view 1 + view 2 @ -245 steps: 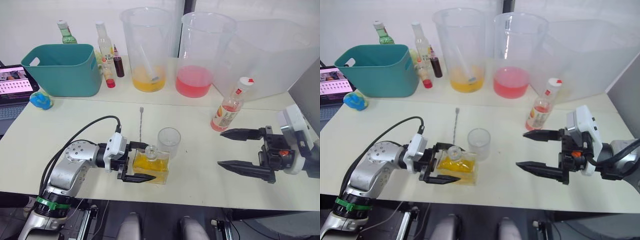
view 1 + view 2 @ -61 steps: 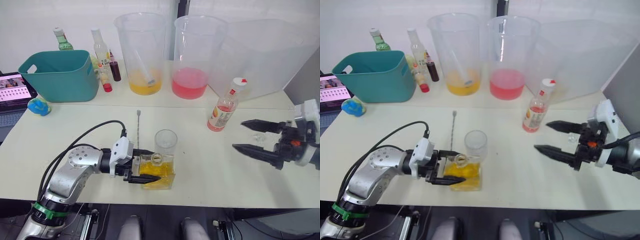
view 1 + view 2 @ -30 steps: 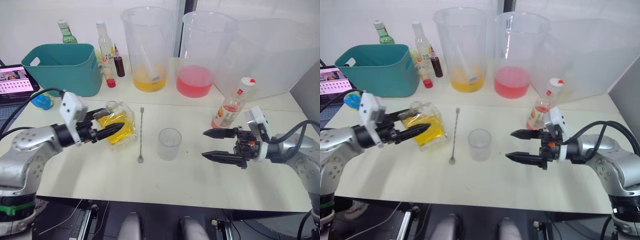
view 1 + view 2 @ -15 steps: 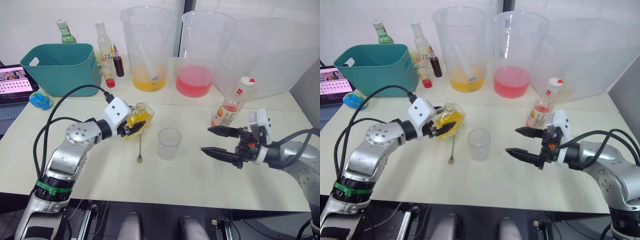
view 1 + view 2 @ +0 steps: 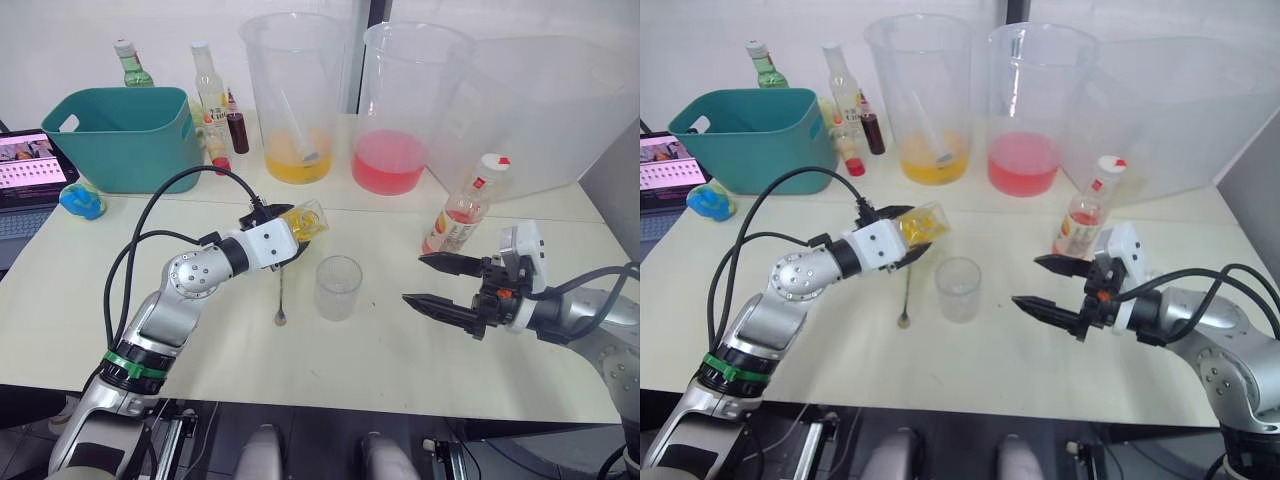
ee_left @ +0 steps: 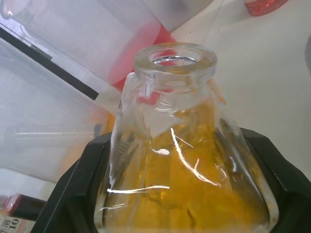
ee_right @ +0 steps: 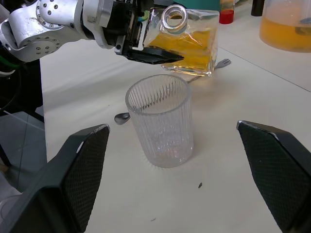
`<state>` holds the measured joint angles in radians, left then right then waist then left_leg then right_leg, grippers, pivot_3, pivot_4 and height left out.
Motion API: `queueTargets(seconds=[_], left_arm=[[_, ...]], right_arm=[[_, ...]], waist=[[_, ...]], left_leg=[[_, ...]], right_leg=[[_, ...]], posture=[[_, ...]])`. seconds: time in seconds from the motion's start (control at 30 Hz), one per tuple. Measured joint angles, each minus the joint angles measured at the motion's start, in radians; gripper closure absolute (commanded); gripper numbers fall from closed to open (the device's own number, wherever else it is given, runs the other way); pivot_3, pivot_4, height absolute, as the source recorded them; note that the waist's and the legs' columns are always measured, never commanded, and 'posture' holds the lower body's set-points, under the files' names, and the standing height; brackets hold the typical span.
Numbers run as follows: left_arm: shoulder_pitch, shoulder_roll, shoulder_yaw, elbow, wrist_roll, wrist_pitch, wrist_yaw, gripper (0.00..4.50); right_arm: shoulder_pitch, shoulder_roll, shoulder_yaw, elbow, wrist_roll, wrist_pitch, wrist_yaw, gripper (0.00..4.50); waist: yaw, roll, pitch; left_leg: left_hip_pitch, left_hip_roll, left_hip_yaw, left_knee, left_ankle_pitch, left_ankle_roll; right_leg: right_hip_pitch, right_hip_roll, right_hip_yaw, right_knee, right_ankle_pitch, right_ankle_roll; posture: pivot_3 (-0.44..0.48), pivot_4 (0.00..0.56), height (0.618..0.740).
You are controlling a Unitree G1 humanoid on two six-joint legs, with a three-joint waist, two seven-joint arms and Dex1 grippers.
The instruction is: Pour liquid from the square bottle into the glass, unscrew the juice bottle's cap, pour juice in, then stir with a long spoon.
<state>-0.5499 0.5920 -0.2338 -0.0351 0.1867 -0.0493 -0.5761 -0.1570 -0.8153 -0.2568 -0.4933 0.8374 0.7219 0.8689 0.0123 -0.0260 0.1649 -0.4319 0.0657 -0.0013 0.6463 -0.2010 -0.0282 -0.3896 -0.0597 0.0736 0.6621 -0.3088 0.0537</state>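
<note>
two end effectors work over the counter [image 5: 400, 380]. left end effector [image 5: 285, 243] is clamped on the square bottle [image 5: 300, 222], lifted and tipped, its open neck just above and beside the glass [image 5: 338, 288]. right end effector [image 5: 435, 282] hovers spread wide, holding nothing, between the glass and the juice bottle [image 5: 462, 212].

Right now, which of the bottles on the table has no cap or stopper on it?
The square bottle of yellow liquid, held tilted in the left hand beside the glass. Its neck is open, while the juice bottle wears its white cap.
</note>
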Motion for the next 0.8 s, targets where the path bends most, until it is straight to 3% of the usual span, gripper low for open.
queueTargets(seconds=[0.43,0.8], left_arm=[[0.0,-0.028,-0.028,0.06,0.13,-0.231,0.037,1.71],[0.0,0.01,-0.045,0.139,0.364,-0.448,0.166,1.71]], right_arm=[[0.025,0.0,-0.003,-0.009,-0.035,-0.037,-0.008,0.06],[0.053,0.0,-0.003,-0.009,-0.061,-0.04,-0.023,0.06]], waist=[[0.0,0.0,0.0],[0.001,0.0,0.0]], left_leg=[[0.0,0.0,0.0,0.001,0.0,0.0],[0.0,0.0,0.0,0.002,0.0,0.0]], right_leg=[[0.0,0.0,0.0,0.001,0.0,0.0],[0.0,0.0,0.0,0.001,0.0,0.0]], posture=[[0.0,0.15,0.728],[0.0,0.15,0.728]])
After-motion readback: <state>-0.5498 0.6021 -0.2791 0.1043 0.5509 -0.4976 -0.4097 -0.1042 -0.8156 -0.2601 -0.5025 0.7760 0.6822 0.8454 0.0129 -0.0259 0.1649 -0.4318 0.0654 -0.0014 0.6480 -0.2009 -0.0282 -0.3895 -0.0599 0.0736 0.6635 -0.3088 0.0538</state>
